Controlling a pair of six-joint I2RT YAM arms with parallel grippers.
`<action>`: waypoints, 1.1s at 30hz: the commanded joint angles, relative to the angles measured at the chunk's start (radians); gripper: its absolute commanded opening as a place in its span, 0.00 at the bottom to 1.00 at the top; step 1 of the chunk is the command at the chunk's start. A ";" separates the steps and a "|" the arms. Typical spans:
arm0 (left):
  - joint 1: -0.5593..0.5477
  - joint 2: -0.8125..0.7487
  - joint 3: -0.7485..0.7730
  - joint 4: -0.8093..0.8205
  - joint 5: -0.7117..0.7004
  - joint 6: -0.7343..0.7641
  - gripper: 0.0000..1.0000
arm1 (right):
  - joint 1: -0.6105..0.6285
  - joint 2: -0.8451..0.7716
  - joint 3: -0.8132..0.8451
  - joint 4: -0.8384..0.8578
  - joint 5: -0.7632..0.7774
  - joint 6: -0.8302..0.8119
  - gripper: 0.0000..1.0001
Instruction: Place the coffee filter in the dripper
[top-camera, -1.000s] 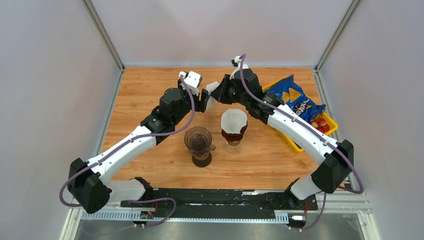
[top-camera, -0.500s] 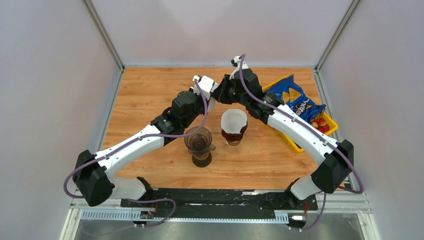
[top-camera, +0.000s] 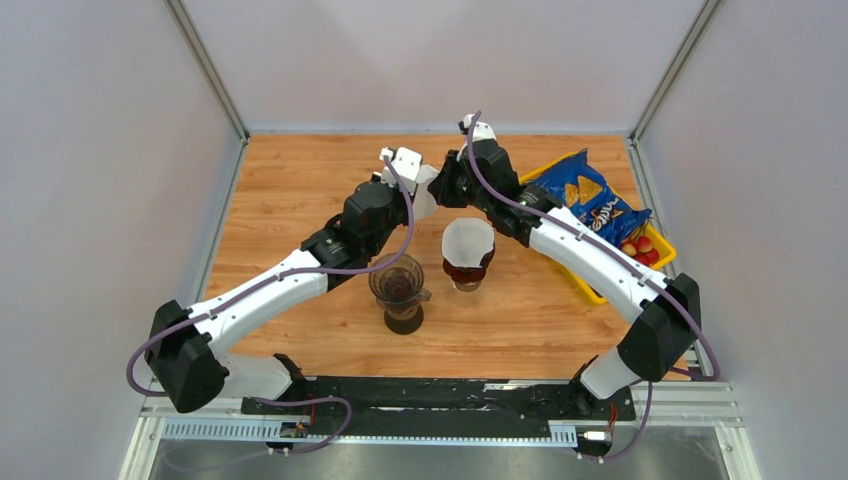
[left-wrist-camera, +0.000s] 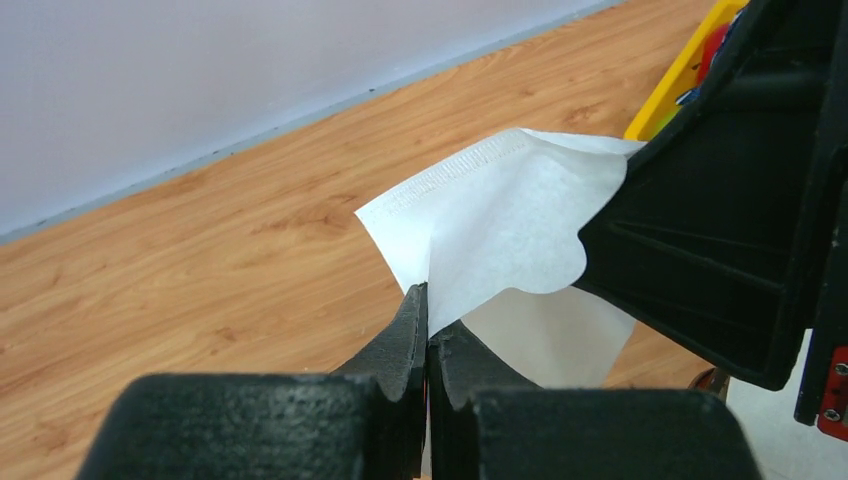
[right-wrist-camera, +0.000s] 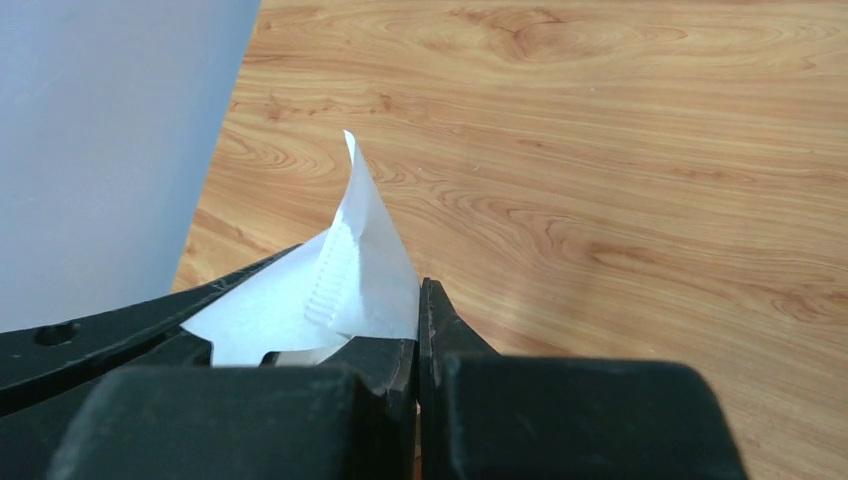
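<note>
I see left tool (left-wrist-camera: 428, 330) and right tool (right-wrist-camera: 418, 310) stretched forward, meeting above the surface (top-camera: 280, 200), both clamped on 1 coffee filter (left-wrist-camera: 500, 230), 1 empty dripper (top-camera: 398, 280), 1 filter-topped dripper (top-camera: 468, 245)

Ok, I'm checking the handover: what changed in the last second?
The left arm swung right, and the left fingers took hold of the coffee filter that the right fingers hold. The dripper and chip bag stayed put; the right arm barely shifted.
</note>
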 joint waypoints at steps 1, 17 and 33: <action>-0.003 -0.040 0.034 0.018 -0.062 -0.029 0.00 | 0.003 0.003 0.022 -0.033 0.067 -0.039 0.00; -0.003 -0.033 0.058 -0.028 -0.154 -0.062 0.00 | 0.004 0.009 0.021 -0.094 0.161 -0.082 0.00; 0.069 -0.142 -0.006 -0.119 0.186 -0.101 0.00 | 0.004 -0.035 -0.050 -0.081 -0.242 -0.503 0.01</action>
